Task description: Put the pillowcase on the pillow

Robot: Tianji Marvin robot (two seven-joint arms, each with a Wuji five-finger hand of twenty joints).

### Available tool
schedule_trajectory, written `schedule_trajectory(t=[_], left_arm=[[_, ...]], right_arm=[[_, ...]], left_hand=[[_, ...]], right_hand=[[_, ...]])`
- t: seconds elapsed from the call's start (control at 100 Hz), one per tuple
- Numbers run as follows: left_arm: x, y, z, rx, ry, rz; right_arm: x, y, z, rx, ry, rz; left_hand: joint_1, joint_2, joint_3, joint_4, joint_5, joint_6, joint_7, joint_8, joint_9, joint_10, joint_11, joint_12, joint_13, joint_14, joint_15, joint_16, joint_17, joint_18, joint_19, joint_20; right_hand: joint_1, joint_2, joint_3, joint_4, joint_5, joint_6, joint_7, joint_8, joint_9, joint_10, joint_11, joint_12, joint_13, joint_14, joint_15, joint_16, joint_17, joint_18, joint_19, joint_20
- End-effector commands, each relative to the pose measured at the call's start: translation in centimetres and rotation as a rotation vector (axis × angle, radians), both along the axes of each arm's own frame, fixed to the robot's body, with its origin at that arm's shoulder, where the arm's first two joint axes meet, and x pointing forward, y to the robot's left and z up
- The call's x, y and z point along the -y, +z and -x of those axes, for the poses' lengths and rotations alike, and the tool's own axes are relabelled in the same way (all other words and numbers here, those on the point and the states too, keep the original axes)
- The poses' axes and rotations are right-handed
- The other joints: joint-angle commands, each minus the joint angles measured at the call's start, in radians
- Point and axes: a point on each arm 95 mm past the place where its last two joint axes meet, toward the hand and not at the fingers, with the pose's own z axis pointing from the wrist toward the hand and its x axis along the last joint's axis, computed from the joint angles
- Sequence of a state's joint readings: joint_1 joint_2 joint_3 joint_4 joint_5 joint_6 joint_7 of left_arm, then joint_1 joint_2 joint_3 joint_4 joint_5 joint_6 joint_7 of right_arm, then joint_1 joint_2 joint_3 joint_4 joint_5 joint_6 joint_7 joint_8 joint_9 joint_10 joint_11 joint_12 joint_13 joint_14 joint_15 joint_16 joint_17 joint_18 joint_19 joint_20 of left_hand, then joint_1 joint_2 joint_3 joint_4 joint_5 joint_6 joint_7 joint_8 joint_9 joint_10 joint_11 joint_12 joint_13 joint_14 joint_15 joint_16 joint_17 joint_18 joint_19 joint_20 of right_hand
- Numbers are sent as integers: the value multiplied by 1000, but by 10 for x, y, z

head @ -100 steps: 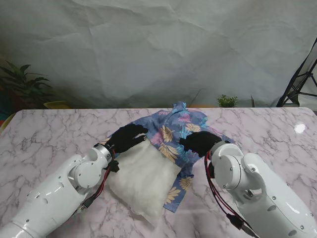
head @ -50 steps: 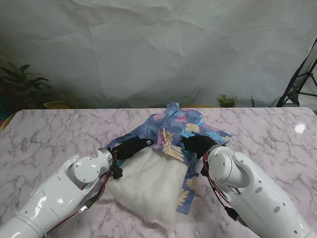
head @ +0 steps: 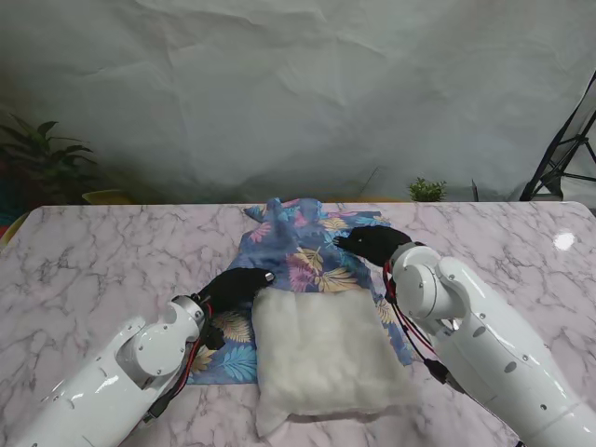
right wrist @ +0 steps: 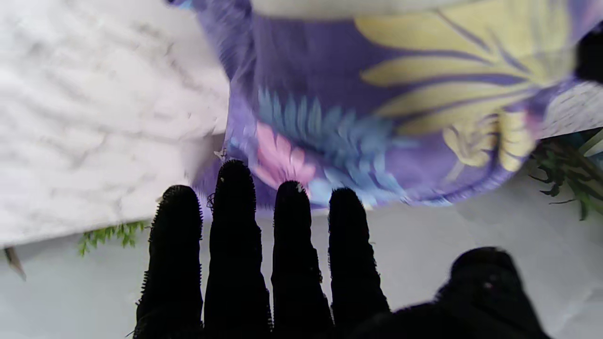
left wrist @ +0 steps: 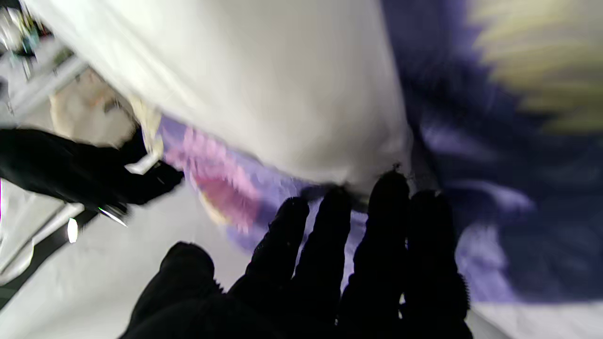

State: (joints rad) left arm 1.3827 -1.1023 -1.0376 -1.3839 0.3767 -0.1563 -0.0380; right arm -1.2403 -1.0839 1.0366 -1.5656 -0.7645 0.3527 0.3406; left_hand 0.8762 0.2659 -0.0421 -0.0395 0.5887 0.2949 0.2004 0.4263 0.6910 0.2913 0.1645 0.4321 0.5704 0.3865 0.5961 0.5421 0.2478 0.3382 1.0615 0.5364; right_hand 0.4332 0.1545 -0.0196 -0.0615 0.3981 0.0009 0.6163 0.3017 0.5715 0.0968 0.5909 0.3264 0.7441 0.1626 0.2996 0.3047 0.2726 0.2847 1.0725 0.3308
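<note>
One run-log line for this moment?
pillow: partly inside pillowcase | left hand: on pillowcase | right hand: on pillowcase | table

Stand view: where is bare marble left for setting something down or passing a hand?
Bare marble table lies left of the pillowcase and the left hand, and also right of the right hand, toward the far right corner. The middle is crowded: pillowcase, pillow, both hands and arms.

Pillow: the fluffy white rectangular pillow (head: pixel 321 358) now lies squarer, shifted right.
Pillowcase: the blue floral fabric pillowcase (head: pixel 303 251) now spreads leftward, farther from me.
Left hand: the black-gloved left hand (head: pixel 233 284) sits nearer to me.
Right hand: the black-gloved right hand (head: pixel 372 244) sits farther from me.
</note>
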Motion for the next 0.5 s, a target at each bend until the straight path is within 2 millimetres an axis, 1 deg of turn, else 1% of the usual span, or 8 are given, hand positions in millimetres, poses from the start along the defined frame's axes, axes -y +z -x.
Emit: schedule_trajectory(t=[0.0,0.03,0.09,0.15,0.21,0.32,0.41,0.49], left_arm=[[8,0,0,30,10,34],[10,2,1,55,23,68],[13,6,1,104,46,116],[14,12,2,153,48,134],[15,18,1,209,45,127],[9,26,-1,267,1,60],[3,29,-5,283,-24,-11],[0,28,-8,267,-35,-60]], right_arm=[[5,6,15,24,37,2],[9,11,21,33,56,20],[15,18,33,63,85,48],[20,24,44,109,134,54],[22,26,56,154,197,45],[25,23,81,232,348,6],[24,14,99,277,450,-12],[23,6,114,273,526,23]], left_hand=[[26,-16,6,25,46,-42,31,19,30,-5,49,50,44,-12,76,51,45,-1,124,67],[36,-37,8,26,68,-46,54,25,27,-7,97,77,41,1,101,75,94,-69,212,102],[53,-69,10,29,99,-55,98,36,21,-20,189,102,56,-6,144,110,136,-135,308,134],[76,-103,13,30,109,-68,136,43,8,-37,245,96,56,-25,156,123,138,-165,330,137],[107,-136,16,32,118,-85,174,49,-2,-59,267,80,26,-45,136,120,99,-177,299,125],[164,-199,23,30,90,-102,206,67,-112,-78,210,19,-112,-85,-22,52,-68,-165,78,40],[172,-212,21,26,34,-93,160,59,-199,-69,148,-27,-235,-98,-160,-30,-181,-172,-120,-49],[159,-197,16,23,1,-88,112,50,-259,-63,101,-55,-338,-103,-251,-91,-262,-189,-287,-110]], right_hand=[[-58,-20,-11,11,-78,-25,-38,-20,-87,-18,-30,-9,-91,-33,-59,-23,-63,-24,-37,-17],[-84,-24,-9,11,-124,-23,-68,-26,-151,-17,-39,-14,-153,-47,-73,-28,-103,-34,-66,-19],[-113,-47,-8,9,-189,-18,-112,-29,-249,-15,-52,-21,-257,-64,-96,-36,-166,-47,-106,-17],[-123,-81,-2,10,-210,-13,-148,-28,-307,-27,-56,-25,-313,-88,-105,-43,-195,-64,-137,-11],[-123,-111,2,9,-215,-8,-178,-24,-330,-35,-63,-32,-347,-117,-113,-56,-213,-94,-163,-7],[-100,-183,7,8,-203,0,-192,-15,-352,-57,-50,-37,-375,-160,-114,-90,-226,-153,-209,-39],[-87,-250,5,4,-204,12,-197,-19,-367,-67,-16,-29,-400,-194,-95,-109,-242,-211,-222,-80],[-101,-286,5,0,-257,31,-220,-45,-391,-69,-115,-79,-457,-207,-119,-132,-276,-240,-250,-125]])
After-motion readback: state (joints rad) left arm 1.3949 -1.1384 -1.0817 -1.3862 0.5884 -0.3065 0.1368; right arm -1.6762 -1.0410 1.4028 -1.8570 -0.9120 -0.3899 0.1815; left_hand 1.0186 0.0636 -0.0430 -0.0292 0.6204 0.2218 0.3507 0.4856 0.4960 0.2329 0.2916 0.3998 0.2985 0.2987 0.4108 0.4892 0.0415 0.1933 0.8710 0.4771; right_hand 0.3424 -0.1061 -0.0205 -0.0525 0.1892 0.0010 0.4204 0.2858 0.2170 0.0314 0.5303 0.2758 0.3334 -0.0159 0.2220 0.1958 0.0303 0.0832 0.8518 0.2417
